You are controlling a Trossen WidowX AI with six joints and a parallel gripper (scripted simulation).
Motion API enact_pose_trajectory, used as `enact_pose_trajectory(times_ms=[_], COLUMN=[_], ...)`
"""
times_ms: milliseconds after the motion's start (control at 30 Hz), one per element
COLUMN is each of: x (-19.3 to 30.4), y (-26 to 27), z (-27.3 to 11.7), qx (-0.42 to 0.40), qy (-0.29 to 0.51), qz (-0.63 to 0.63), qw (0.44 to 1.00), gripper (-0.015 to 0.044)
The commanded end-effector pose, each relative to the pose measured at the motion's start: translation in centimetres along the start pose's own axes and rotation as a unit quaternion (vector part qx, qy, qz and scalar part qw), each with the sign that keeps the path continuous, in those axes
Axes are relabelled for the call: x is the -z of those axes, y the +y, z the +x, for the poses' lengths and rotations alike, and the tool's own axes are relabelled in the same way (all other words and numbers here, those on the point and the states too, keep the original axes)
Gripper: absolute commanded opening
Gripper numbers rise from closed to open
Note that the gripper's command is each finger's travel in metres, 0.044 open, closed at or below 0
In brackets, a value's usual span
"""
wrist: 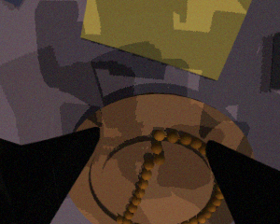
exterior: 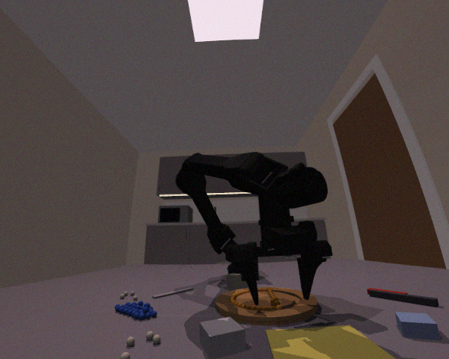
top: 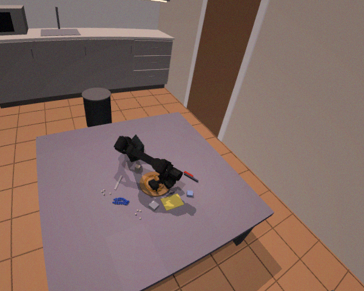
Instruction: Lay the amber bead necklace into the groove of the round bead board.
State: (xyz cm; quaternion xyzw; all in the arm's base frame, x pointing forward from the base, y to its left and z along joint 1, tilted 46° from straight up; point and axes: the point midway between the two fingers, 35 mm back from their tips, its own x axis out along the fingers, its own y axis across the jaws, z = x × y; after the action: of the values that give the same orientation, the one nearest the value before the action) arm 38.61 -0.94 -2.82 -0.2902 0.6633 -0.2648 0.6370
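Observation:
The round wooden bead board [top: 154, 194] [exterior: 255, 318] [wrist: 177, 105] lies flat on the table. The amber bead necklace [exterior: 273, 298] [wrist: 141, 185] lies on it. In the wrist view its right-hand run curves near the groove, partly hidden by a finger. Another strand cuts inward across the middle, from the top beads to the lower left. The groove's left arc shows bare there. A few beads bunch near the top corner. My gripper [exterior: 282, 301] [wrist: 152, 139] is wide open and empty, fingertips low over the board, on either side of that bunched corner.
A yellow sheet [top: 171, 202] [exterior: 313, 339] and a grey block [top: 153, 205] [exterior: 222, 333] lie near the board. A blue block [top: 190, 193], a red and black pen-like item [top: 190, 176], blue beads [top: 121, 200], a pale stick [top: 118, 182] and loose white beads stand farther around it.

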Motion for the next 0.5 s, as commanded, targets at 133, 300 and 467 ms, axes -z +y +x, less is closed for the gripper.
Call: enact_pose_trajectory(times_ms=[133, 300, 467], x=[3.3, 7.1, 9.9], y=[0.8, 1.3, 1.5], z=[-1.5, -2.7, -3.2], qx=[-0.004, -0.004, -0.002], qy=[0.001, 0.002, 0.002], qz=[0.044, 0.091, 0.123], qw=[0.999, 0.996, 0.992], gripper=[0.0282, 0.0151, 0.012])
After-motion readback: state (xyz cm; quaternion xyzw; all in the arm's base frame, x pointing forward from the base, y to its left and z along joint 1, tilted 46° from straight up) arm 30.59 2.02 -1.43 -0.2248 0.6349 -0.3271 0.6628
